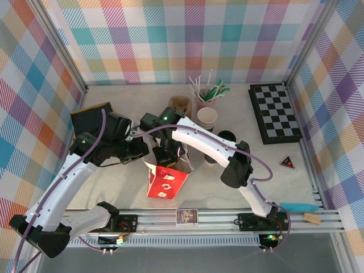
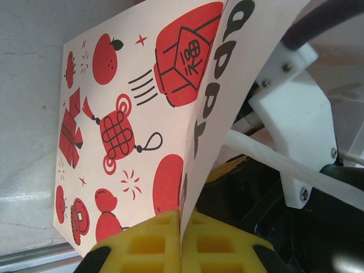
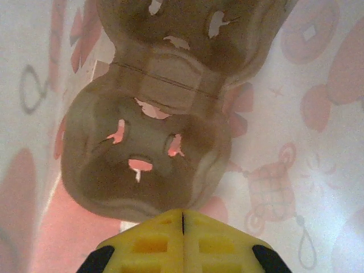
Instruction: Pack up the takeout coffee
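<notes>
A red-and-white printed paper bag [image 1: 166, 181] stands open at the table's middle. My left gripper [image 1: 147, 159] is shut on the bag's [image 2: 131, 114] upper edge, the paper pinched between its yellow fingertips [image 2: 148, 239]; the left gripper [image 2: 181, 213] holds that wall upright. My right gripper [image 1: 168, 156] reaches down into the bag's mouth. Inside, a brown pulp cup carrier [image 3: 148, 159] lies against the bag's wall, and the right gripper [image 3: 182, 211] is shut on its near rim. The takeout coffee [image 1: 226, 136], a small cup with a black lid, stands behind the right arm.
A stack of white cups [image 1: 207, 118], a pink cup of straws [image 1: 206, 98] and another brown cup [image 1: 180, 105] carrier stand at the back. A chessboard [image 1: 275, 112] lies back right, a red triangle [image 1: 288, 162] near it. A small card box [image 1: 186, 216] sits on the front rail.
</notes>
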Action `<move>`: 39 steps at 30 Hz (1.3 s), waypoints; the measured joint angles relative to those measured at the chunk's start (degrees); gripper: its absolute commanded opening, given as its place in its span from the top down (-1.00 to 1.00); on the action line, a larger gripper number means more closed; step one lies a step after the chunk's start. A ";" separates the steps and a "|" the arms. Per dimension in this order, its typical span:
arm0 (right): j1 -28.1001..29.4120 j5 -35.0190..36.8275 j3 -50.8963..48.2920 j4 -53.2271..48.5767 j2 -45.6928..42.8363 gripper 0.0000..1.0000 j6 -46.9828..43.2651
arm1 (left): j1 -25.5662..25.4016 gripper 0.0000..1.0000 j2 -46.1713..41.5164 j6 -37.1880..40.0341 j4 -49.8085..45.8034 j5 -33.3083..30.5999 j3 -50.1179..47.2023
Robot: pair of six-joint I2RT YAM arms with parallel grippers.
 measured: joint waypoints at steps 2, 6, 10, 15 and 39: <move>-0.61 -1.57 0.07 -0.13 0.13 1.00 1.79 | 0.00 1.00 -0.20 0.00 0.13 -0.13 -0.22; -1.53 -4.33 -1.53 -0.15 0.13 1.00 4.55 | 0.00 1.00 -0.26 0.02 0.22 -0.26 -0.55; -1.79 -6.45 -3.63 -0.13 0.13 1.00 6.19 | 0.00 1.00 -0.17 0.07 0.74 -0.22 -0.55; -2.01 -6.40 -4.92 -0.13 0.15 1.00 7.89 | 0.00 1.00 0.00 0.28 0.83 -0.20 -0.55; -0.31 -5.92 -12.81 1.97 2.32 1.00 8.76 | 0.00 1.00 -1.05 0.66 -1.49 -1.33 -1.86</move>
